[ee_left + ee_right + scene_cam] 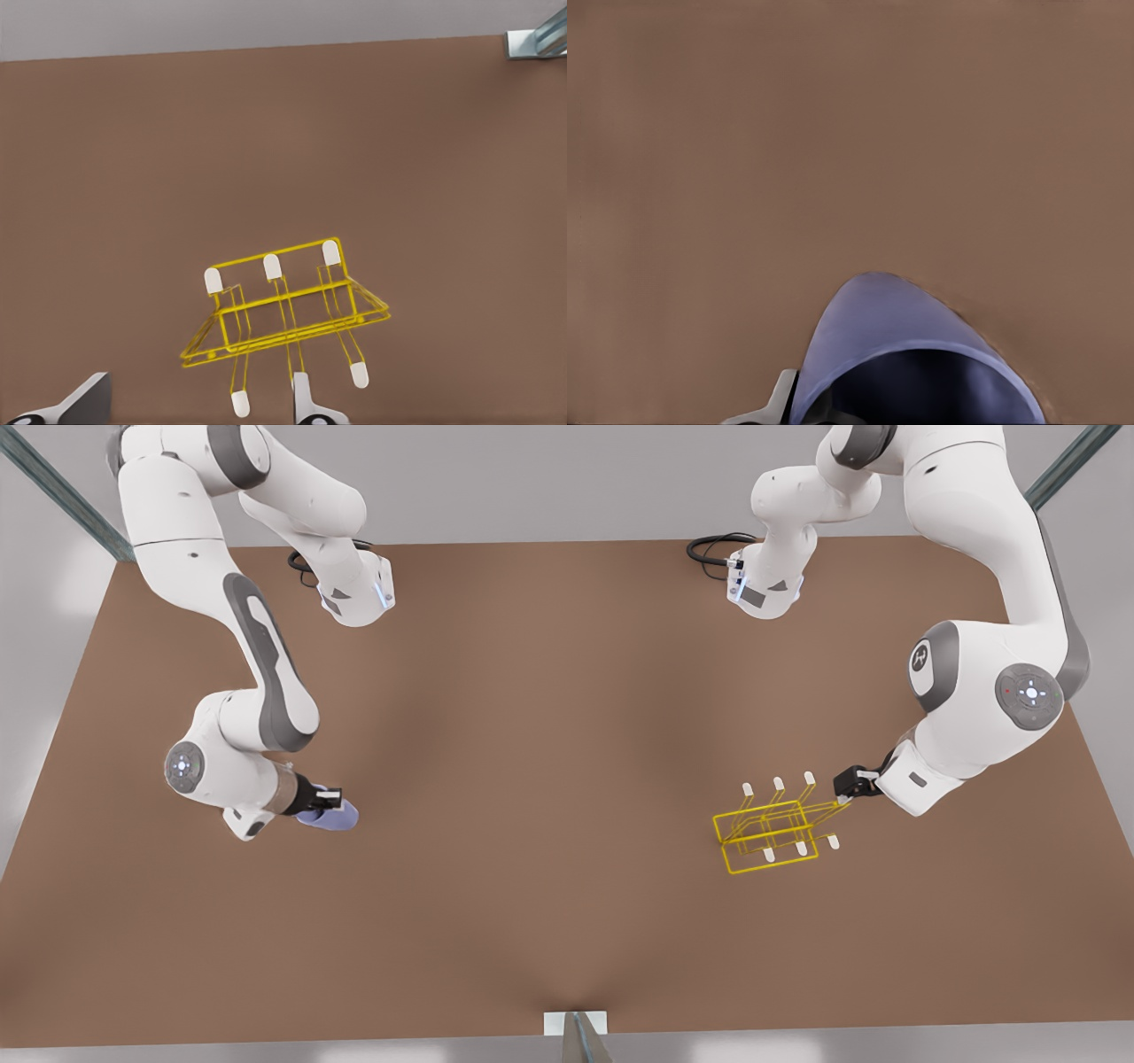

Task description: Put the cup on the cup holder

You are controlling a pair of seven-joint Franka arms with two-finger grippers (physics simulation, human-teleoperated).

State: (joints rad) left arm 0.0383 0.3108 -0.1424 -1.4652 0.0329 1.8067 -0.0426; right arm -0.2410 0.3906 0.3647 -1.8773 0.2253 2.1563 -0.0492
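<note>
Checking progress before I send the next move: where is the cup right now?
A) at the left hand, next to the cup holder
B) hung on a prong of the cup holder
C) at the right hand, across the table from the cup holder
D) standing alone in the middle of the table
C: the cup sits at the right hand on the front view's left, while the cup holder stands bare on the front view's right, by the left hand.
</note>
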